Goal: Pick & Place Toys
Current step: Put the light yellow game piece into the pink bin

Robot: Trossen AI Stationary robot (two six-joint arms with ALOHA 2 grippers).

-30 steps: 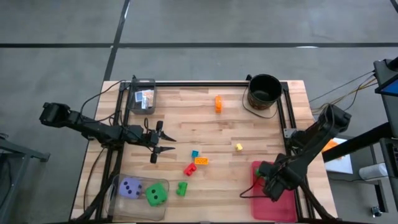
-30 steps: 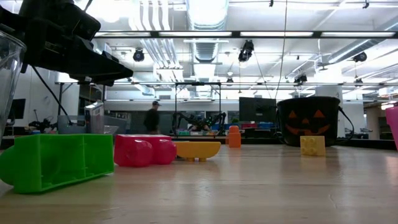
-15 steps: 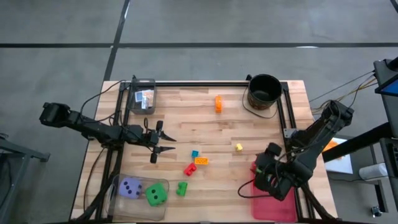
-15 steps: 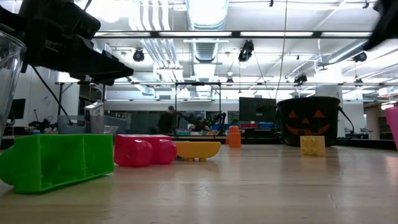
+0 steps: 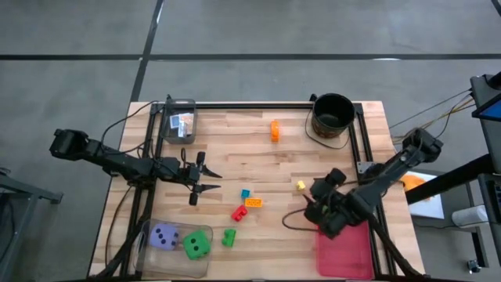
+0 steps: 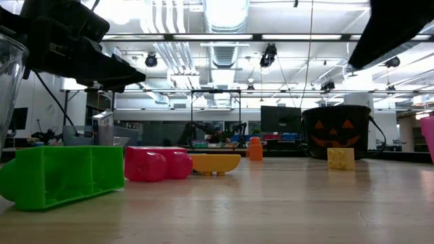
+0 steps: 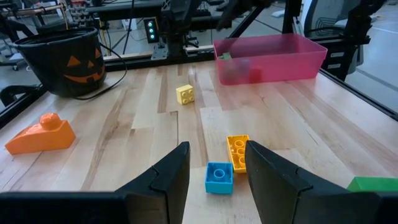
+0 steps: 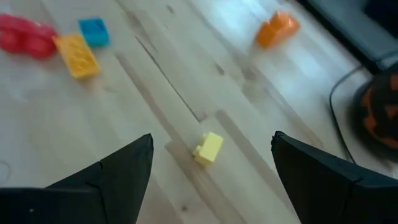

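a: toys first — where do they sit relative to the working gripper?

b: right gripper (image 5: 311, 210) hangs over the bare wood just off the pink tray (image 5: 344, 254), fingers (image 8: 109, 174) spread wide with nothing between them. in its wrist view a small yellow brick (image 8: 208, 148) lies on the table between the two fingers, below them, not touched.

a: and further out from there?

b: past the yellow brick, toward the middle of the table, a flat yellow-orange brick (image 5: 253, 202), a teal brick (image 5: 245, 193) and a red piece (image 5: 239, 212) sit close together. a green brick (image 5: 228, 236) lies a little nearer the front edge. an orange piece (image 5: 275, 130) stands alone near the far rail, and the black bucket (image 5: 333, 115) is at the far right corner.

a: the tray itself?

b: something small and dark lies in the tray in the left wrist view; i cannot tell what it is.

a: left arm?

b: left gripper (image 5: 208, 182) waits above the left half of the table, fingers (image 7: 160, 177) partly apart and empty, the teal brick and yellow-orange brick ahead of them.

a: the dice?

b: green die (image 5: 196, 247) and purple die (image 5: 164, 236) rest in a clear container (image 5: 149, 258) at the front left corner. another clear box (image 5: 179, 121) with small card packs (image 5: 182, 123) sits at the far left.
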